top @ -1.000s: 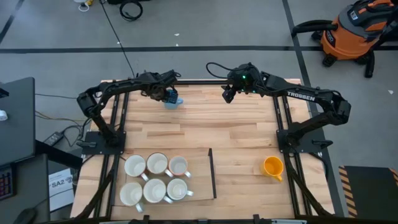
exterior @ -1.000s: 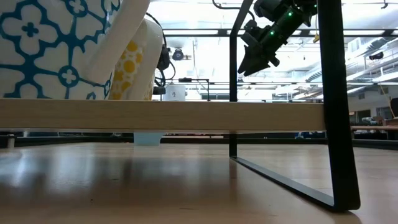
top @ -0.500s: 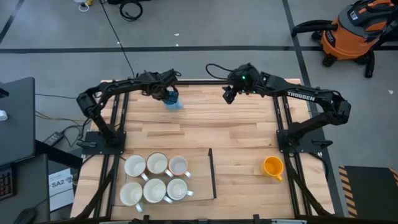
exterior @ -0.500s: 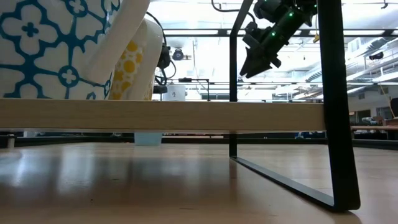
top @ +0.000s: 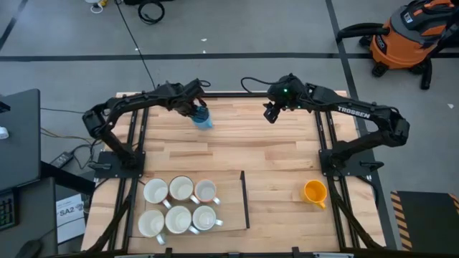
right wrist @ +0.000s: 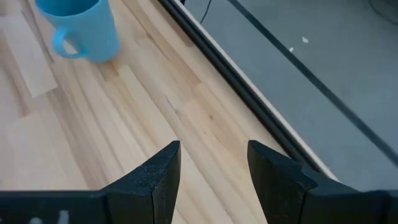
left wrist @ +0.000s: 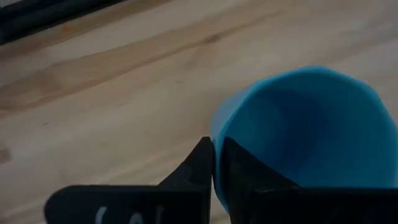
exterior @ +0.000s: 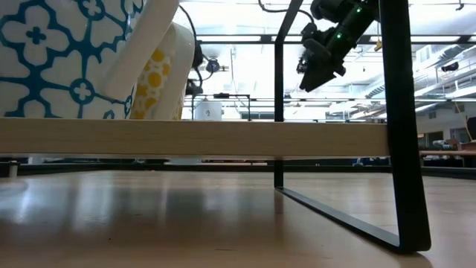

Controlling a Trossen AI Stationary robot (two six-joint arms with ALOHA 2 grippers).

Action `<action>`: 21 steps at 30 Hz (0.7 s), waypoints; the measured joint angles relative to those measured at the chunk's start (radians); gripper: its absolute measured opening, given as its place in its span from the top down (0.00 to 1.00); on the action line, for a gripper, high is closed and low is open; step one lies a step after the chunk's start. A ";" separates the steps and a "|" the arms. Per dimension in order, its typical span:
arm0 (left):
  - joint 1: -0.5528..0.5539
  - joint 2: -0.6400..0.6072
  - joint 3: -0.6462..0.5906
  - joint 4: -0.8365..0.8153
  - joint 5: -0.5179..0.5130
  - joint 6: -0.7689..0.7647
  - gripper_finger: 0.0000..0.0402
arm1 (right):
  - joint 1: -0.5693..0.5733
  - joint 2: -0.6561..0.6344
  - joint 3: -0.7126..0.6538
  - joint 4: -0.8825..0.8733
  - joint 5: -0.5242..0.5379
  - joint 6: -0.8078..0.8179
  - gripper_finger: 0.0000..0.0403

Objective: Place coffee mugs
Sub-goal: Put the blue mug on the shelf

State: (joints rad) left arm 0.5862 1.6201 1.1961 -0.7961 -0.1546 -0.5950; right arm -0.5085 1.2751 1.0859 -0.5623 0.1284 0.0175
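Note:
A blue mug (top: pixel 204 121) is at the table's far left; my left gripper (top: pixel 194 110) is shut on its rim. The right wrist view also shows the mug (right wrist: pixel 81 28), its handle turned toward the near side. My right gripper (top: pixel 271 113) hangs open in the air above the far middle of the table, with nothing between its fingers (right wrist: pixel 158 174). An orange-yellow mug (top: pixel 313 192) stands alone at the near right. Several white mugs (top: pixel 179 204) stand mouth up on a wooden board (top: pixel 229 193) at the near left. My left gripper pinches the blue mug's wall at the rim (left wrist: pixel 215 146), one finger (left wrist: pixel 245 177) inside the mug and the other outside. The fingers come steeply from above, from the table's left side. The mug stays mouth up, its base close to the tabletop.
A black metal frame (top: pixel 244 199) stands upright along the board's right edge and crosses the low view as a post (exterior: pixel 279 97). The middle of the table is bare wood. Dark rails (right wrist: pixel 249 93) run along the table's far edge.
My left gripper has risen a little and shifted toward the table's right, taking the blue mug with it. In the low view the mug's base has gone up from below the board's edge. My right gripper has tipped slightly, still open.

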 joint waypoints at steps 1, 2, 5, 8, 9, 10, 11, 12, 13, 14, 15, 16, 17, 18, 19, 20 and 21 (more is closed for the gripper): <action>-0.011 -0.015 0.000 -0.004 0.013 -0.001 0.94 | -0.004 -0.007 0.000 0.000 0.000 -0.014 0.52; -0.025 -0.031 0.000 -0.007 0.027 -0.008 0.94 | -0.008 -0.011 0.000 0.000 0.000 -0.025 0.52; -0.069 -0.079 0.000 0.000 0.068 -0.052 0.94 | -0.025 -0.018 0.000 0.000 0.004 -0.046 0.52; -0.128 -0.126 0.000 -0.004 0.107 -0.094 0.94 | -0.046 -0.019 0.000 -0.001 0.005 -0.048 0.52; -0.150 -0.141 0.000 -0.003 0.121 -0.115 0.94 | -0.054 -0.019 0.000 -0.001 0.006 -0.048 0.52; -0.173 -0.154 0.001 -0.001 0.131 -0.136 0.94 | -0.061 -0.019 0.000 -0.001 0.006 -0.048 0.52; -0.197 -0.167 0.001 0.000 0.138 -0.159 0.94 | -0.067 -0.019 0.000 -0.001 0.006 -0.047 0.52; -0.221 -0.182 0.001 -0.001 0.146 -0.178 0.94 | -0.072 -0.019 0.000 -0.001 0.006 -0.047 0.52; -0.243 -0.196 0.001 -0.003 0.156 -0.202 0.94 | -0.078 -0.019 0.000 -0.001 0.006 -0.047 0.52; -0.270 -0.207 0.001 0.000 0.163 -0.224 0.94 | -0.082 -0.019 0.000 -0.001 0.007 -0.047 0.52; -0.296 -0.217 0.001 0.006 0.163 -0.248 0.94 | -0.085 -0.019 0.000 -0.001 0.007 -0.047 0.52; -0.320 -0.227 0.001 0.011 0.161 -0.269 0.94 | -0.086 -0.019 0.000 -0.001 0.008 -0.047 0.52; -0.344 -0.235 0.001 0.018 0.162 -0.290 0.94 | -0.087 -0.019 0.000 -0.001 0.008 -0.047 0.52; -0.370 -0.245 0.001 0.031 0.162 -0.310 0.94 | -0.087 -0.019 0.000 -0.001 0.008 -0.047 0.52; -0.392 -0.254 0.001 0.048 0.161 -0.329 0.94 | -0.087 -0.019 0.000 -0.001 0.008 -0.047 0.52; -0.414 -0.261 0.001 0.064 0.161 -0.348 0.94 | -0.087 -0.019 0.000 -0.001 0.008 -0.047 0.52; -0.437 -0.265 0.002 0.077 0.161 -0.368 0.94 | -0.087 -0.019 0.000 -0.001 0.008 -0.047 0.52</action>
State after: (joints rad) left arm 0.1496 1.3551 1.1980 -0.7191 0.0065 -0.9634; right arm -0.5957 1.2564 1.0859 -0.5629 0.1364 -0.0299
